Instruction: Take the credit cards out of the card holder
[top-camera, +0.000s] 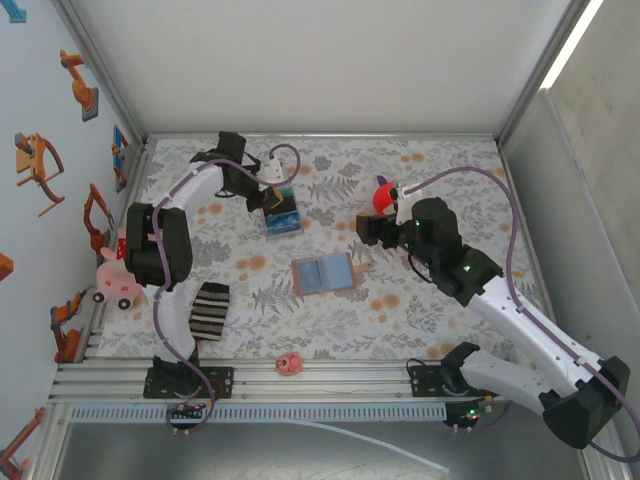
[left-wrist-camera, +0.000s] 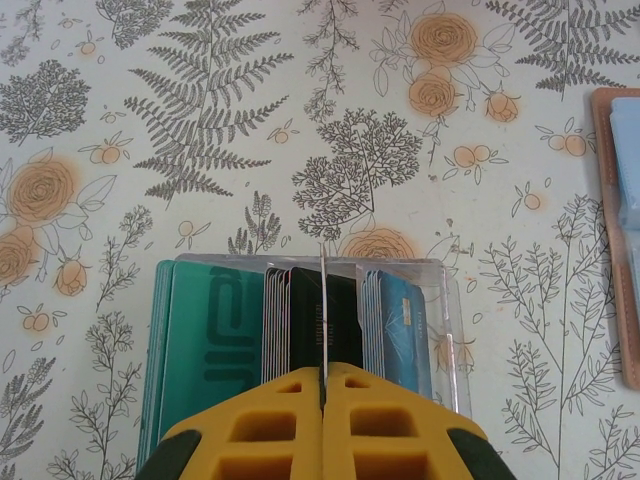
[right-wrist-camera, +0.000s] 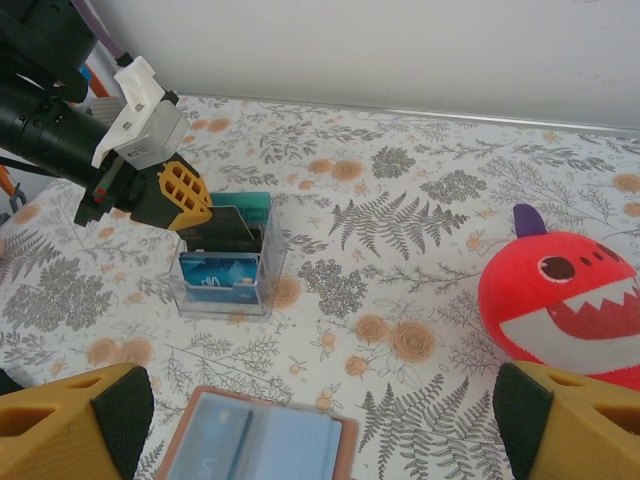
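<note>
Fern-and-rose cloth covers the table; over it the left gripper (left-wrist-camera: 323, 400) has its yellow fingers pressed together on a thin card (left-wrist-camera: 322, 300) seen edge-on, above the clear box (left-wrist-camera: 447, 300) of teal, black and blue cards. Outward from there, the right gripper (right-wrist-camera: 322, 410) hangs with jaws spread wide and empty, and the card holder (top-camera: 323, 272) lies open and flat just nearward of it (blue faces up, long axis across the table, snap tab toward the right arm). I judge the left arm the nearer one, the left gripper being much lower and only just beyond the holder's left end.
</note>
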